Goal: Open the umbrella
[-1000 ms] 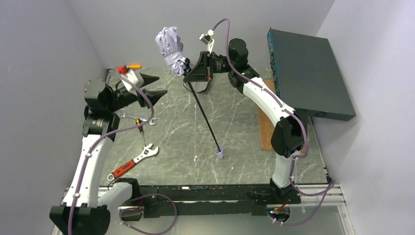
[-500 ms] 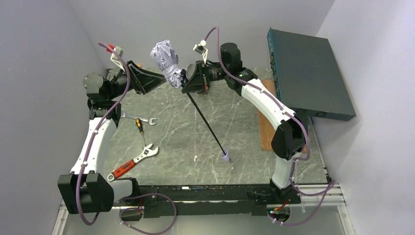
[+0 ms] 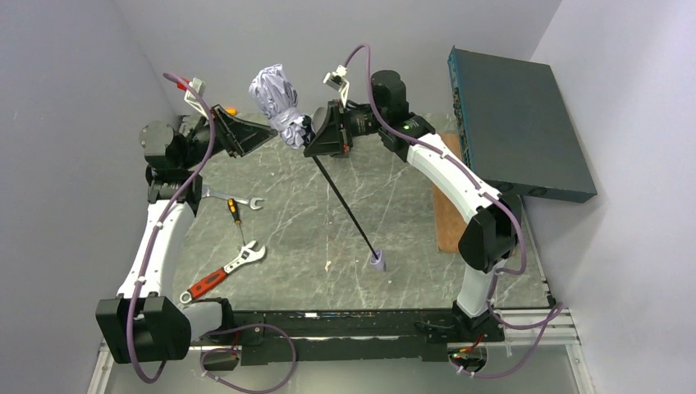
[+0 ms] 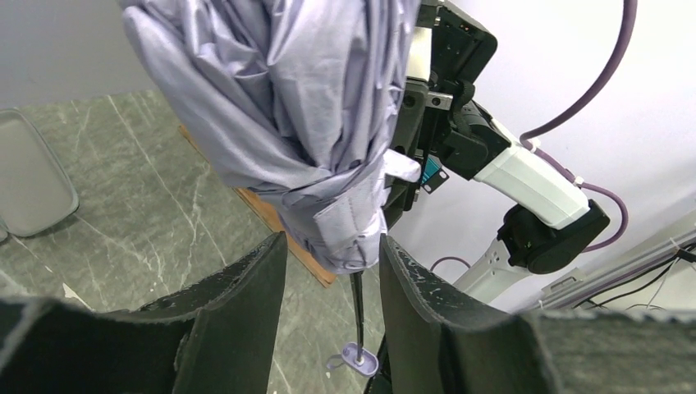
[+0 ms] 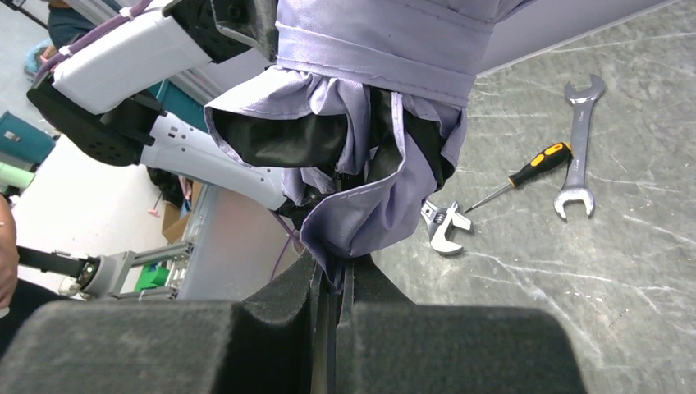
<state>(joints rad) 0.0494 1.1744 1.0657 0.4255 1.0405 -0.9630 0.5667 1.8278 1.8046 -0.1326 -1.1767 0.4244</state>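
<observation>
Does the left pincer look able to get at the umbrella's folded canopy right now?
Probably yes: the left pincer is open with the folded canopy in line with its gap, nothing between; the right pincer holds the shaft below it.

The umbrella point(image 3: 283, 103) is unopened, its canopy point(image 4: 287, 115) a crumpled pale lilac-grey bundle cinched by a strap point(image 5: 377, 49), with black lining point(image 5: 287, 139) showing in the folds at its lower end. It is held off the surface point(image 3: 287, 222), tilted, by the right claw point(image 3: 316, 148), which is clamped on the thin black shaft point(image 3: 345, 205) just under the bundle. The bundle sits high, left of and beyond the wooden board point(image 3: 446, 217). The extended shaft slants down towards the board, ending in a small pale handle point(image 3: 377, 262) left of the board's near end, at or just above the surface.
</observation>
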